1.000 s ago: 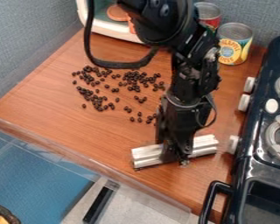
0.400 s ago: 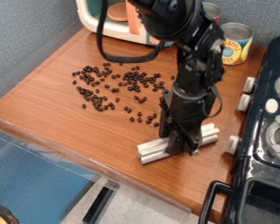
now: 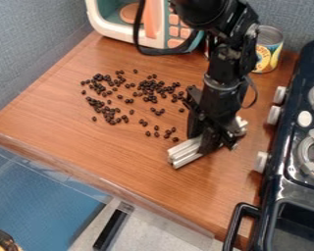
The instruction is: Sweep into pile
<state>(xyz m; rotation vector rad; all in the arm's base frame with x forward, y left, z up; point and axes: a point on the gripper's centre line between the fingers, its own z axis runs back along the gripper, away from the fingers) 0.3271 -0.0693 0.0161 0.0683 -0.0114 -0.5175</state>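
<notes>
The silver bar point(image 3: 186, 153) is sticking out on both sides of the pincer point(image 3: 215, 141), which is clamping its middle. Its long axis is slanting from the surface's point(image 3: 130, 149) front edge toward the right edge.

The light is soft and quite even over the counter point(image 3: 88, 132), in the middle of the frame. The metal bar point(image 3: 186, 154), below and right of the centre, gives a pale shine. At the right edge, small reflections lie on the glossy, dark stove point(image 3: 281, 162).
</notes>
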